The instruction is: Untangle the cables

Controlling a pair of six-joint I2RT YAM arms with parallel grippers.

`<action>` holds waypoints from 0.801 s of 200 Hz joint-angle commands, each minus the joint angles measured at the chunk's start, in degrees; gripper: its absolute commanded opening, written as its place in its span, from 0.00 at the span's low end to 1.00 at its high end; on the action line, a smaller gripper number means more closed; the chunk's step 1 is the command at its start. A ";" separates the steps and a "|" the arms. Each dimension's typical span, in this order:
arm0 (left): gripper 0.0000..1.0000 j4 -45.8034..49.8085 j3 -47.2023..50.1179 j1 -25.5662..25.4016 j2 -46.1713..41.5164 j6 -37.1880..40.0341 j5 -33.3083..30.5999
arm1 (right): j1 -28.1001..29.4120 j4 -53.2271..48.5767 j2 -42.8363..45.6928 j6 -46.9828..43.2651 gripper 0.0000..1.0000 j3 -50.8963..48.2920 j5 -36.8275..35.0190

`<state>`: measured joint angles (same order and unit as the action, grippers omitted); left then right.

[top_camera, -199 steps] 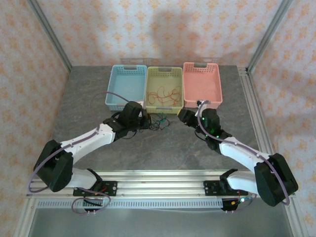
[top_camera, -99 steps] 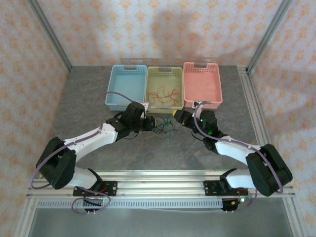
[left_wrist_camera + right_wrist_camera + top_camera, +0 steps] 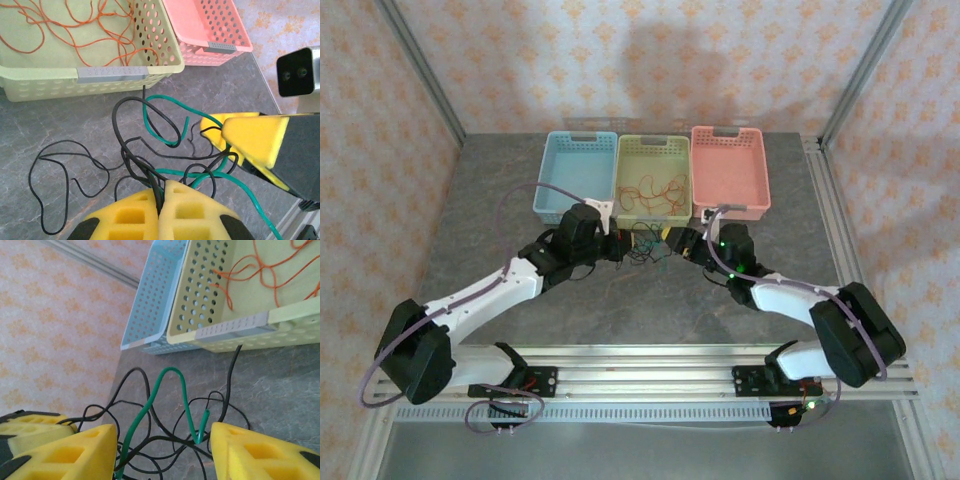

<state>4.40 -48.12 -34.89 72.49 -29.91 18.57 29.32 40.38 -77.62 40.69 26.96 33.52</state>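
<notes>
Two grippers down at one knot, just in front of the baskets. Left gripper [image 3: 160, 192]: yellow foam pads pressed together, clenched on a bundle of thin floppy black wires [image 3: 125, 150] rising straight out of the seam. Right gripper [image 3: 162, 442]: jaws spread apart, nothing pinched, straddling the same snarl, with a thin green wire [image 3: 172, 371] arching up through the gap between the pads.

Outward from there: remaining black loops sprawled on the grey stone-patterned tabletop [image 3: 60, 115], one loose end just beside the near wall of the pale yellow-green perforated plastic basket [image 3: 112, 74]. Thin orange-red wire [image 3: 75, 30] lying loose inside that basket, well apart from the knot.

Risks, as judged:
- Trapping green and black together on closing, with strands of both colours crossing the open gap. After that, any pull apart would likely just cinch the knot tighter.
- Dragging the whole clump sideways instead of freeing one strand, given several strands clamped at once on the left.
- Snagging the stray black end on the basket wall and shifting so light a basket.
- Fine wire slipping through soft foam under tension.
- Pads knocking together, with the two grippers so near each other.
</notes>
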 commanded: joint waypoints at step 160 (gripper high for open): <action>0.00 1.09 0.47 -0.52 -1.21 1.03 -6.94 | 1.35 -0.75 -0.16 -3.27 0.40 3.58 4.69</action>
<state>4.54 -47.94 -34.89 72.47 -29.89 14.87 30.46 39.09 -78.37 38.39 28.99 36.56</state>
